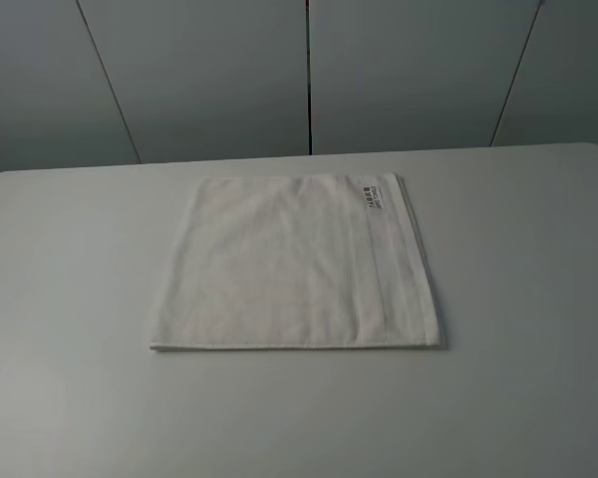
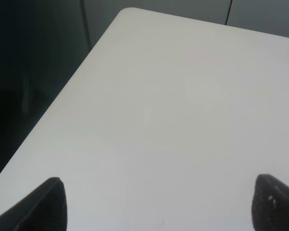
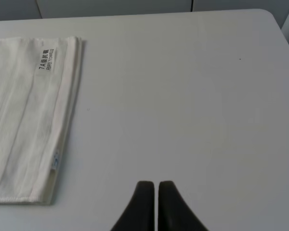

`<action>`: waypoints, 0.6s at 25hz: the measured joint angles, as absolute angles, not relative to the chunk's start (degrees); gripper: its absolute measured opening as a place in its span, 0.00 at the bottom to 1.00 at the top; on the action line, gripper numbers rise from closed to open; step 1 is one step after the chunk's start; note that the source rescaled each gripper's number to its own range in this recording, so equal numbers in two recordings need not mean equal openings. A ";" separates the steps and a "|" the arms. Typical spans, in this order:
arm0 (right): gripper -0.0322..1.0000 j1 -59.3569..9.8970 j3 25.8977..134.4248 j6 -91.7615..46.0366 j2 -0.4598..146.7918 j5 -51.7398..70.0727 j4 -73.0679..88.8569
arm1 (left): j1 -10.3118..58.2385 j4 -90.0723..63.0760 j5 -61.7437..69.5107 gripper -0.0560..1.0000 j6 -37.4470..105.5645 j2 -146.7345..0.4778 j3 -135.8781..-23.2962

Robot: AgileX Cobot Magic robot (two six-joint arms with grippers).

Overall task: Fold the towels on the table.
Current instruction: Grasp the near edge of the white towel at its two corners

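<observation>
A white towel (image 1: 294,264) lies flat and folded in the middle of the table (image 1: 70,299) in the high view, its border band and small printed label (image 1: 372,193) along the right side. Neither arm shows in that view. In the right wrist view the towel (image 3: 26,120) lies with its label (image 3: 46,60) up, and my right gripper (image 3: 154,186) hovers over bare table beside it, fingers pressed together with nothing between them. My left gripper (image 2: 159,185) stands wide open over a bare corner of the table (image 2: 183,96); the towel is out of that view.
Grey wall panels (image 1: 309,70) rise behind the table's far edge. The left wrist view shows the table's rounded corner (image 2: 127,12) and a dark drop beyond its side edge.
</observation>
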State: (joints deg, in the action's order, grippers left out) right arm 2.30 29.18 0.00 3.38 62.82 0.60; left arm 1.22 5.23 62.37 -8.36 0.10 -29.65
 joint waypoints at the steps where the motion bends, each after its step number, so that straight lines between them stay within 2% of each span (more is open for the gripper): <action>1: 0.03 2.30 29.18 0.00 3.38 62.82 0.60 | 1.22 5.23 62.37 1.00 -8.36 0.10 -29.65; 15: 0.03 2.30 29.18 0.00 3.38 62.82 0.60 | 1.22 5.23 62.37 1.00 -8.36 0.10 -29.65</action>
